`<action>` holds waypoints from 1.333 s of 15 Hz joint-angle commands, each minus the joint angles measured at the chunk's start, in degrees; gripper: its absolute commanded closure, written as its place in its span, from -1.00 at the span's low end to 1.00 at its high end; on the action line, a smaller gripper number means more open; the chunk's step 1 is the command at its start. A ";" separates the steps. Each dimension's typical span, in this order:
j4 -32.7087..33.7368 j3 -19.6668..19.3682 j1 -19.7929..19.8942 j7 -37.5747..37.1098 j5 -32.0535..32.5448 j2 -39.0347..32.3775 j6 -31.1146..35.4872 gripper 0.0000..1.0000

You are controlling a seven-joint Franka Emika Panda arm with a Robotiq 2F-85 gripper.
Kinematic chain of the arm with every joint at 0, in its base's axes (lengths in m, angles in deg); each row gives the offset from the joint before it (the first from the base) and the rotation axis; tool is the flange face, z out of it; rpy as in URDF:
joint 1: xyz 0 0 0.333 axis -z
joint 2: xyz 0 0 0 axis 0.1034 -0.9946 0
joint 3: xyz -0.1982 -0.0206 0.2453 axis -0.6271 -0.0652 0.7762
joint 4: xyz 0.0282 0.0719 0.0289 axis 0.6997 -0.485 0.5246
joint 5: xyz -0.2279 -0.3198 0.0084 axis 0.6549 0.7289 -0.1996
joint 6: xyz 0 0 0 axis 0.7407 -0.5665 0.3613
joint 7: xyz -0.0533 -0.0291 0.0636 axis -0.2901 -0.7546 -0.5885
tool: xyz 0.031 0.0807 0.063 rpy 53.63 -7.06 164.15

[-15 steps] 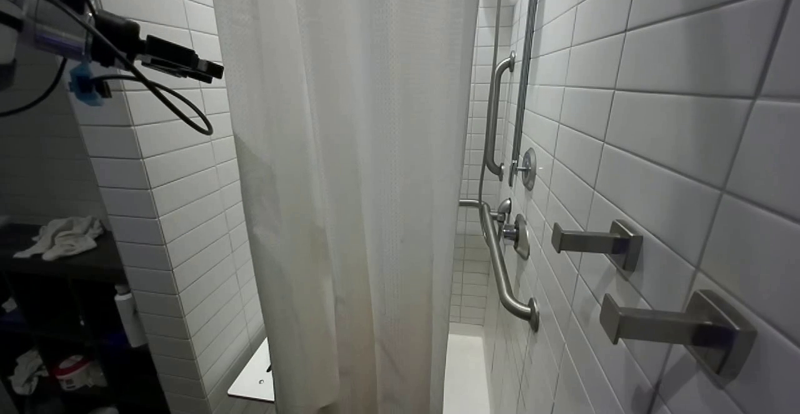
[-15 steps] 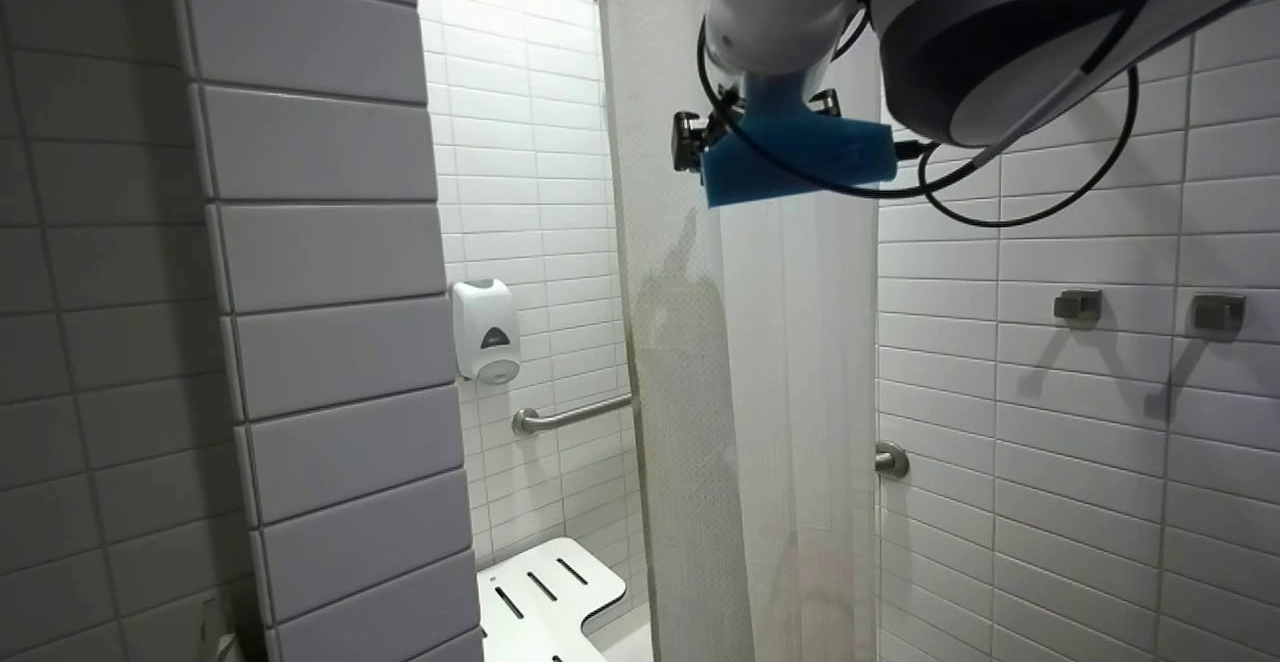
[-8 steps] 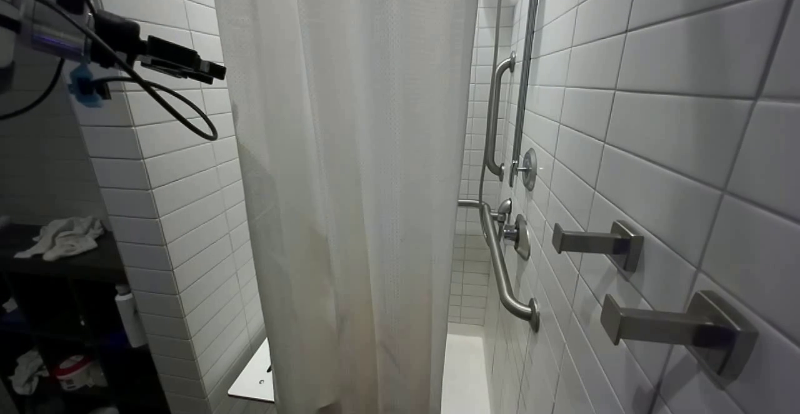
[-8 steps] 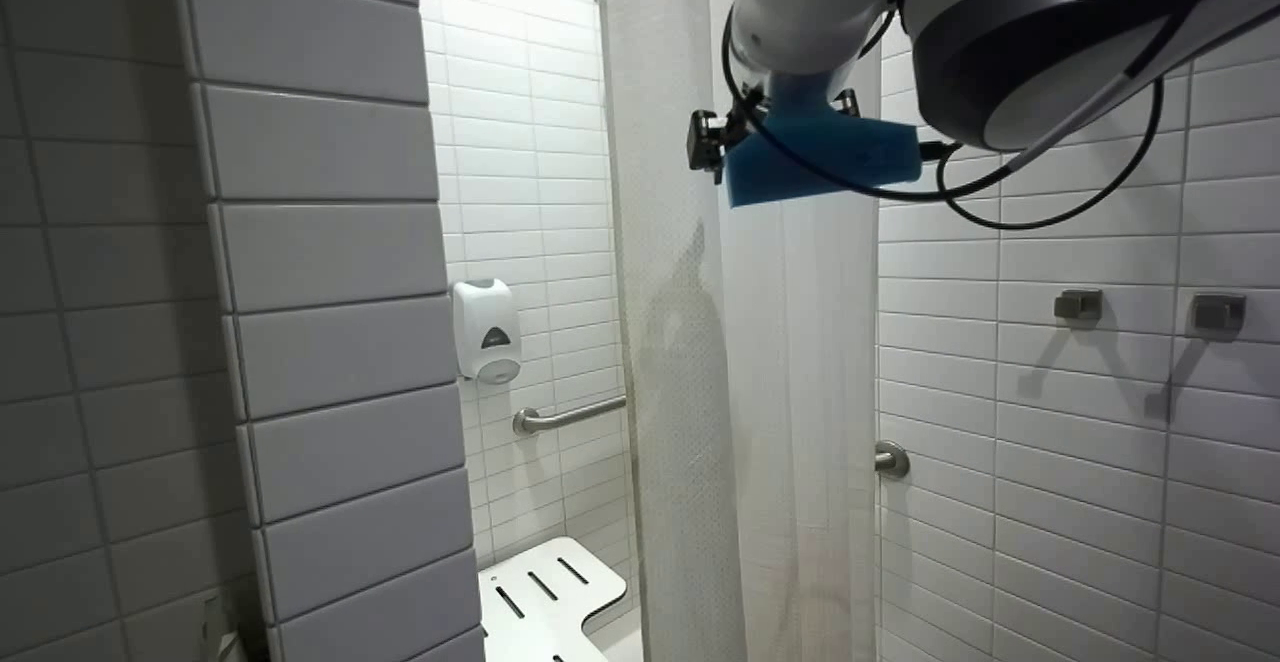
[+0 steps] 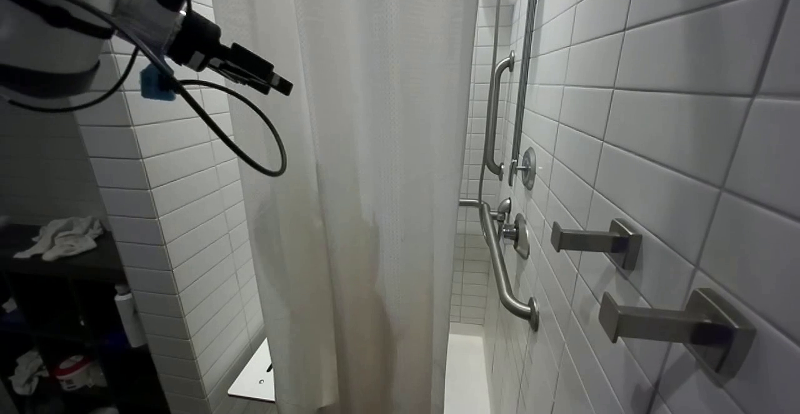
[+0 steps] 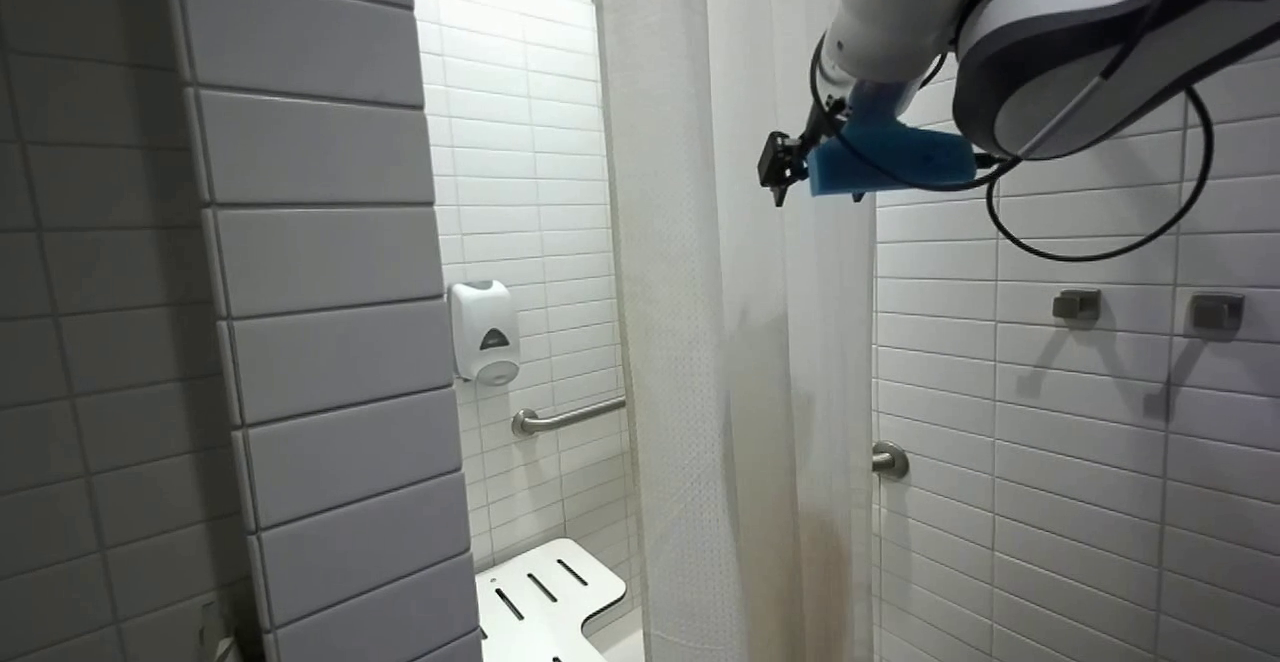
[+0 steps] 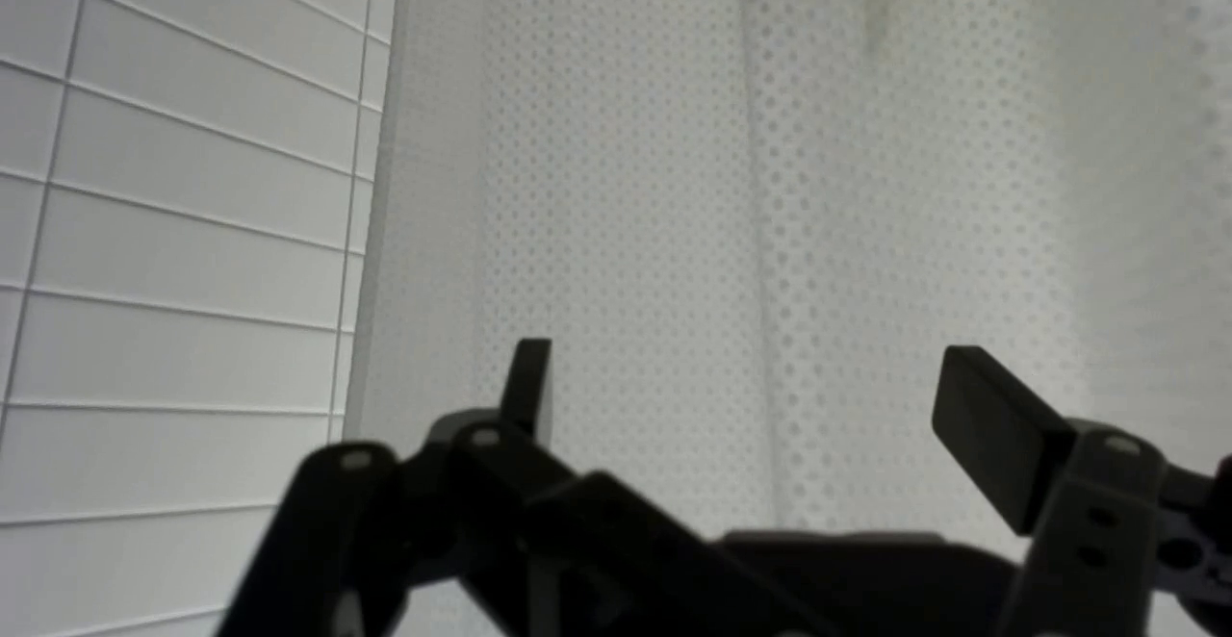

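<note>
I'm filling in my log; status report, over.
Black two-fingered tool open, nothing gripped. Off-white dotted fabric shower curtain hanging ahead, contact unclear. Looped black cable hanging below tool.

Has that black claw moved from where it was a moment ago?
Yes. In an exterior view, the gripper has shifted right and slightly down in the picture, closer to the upper wall hook.
</note>
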 commanded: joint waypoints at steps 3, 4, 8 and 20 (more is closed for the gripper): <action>5.57 -5.38 -1.25 17.60 -24.28 -7.59 -1.57 -1.00; 6.55 -6.28 -2.10 21.14 -29.46 -8.55 -2.32 -1.00; 11.43 -8.65 -5.79 32.23 -50.17 -11.45 -8.22 -1.00; 19.78 4.77 11.17 23.22 -80.78 -18.90 -17.12 -1.00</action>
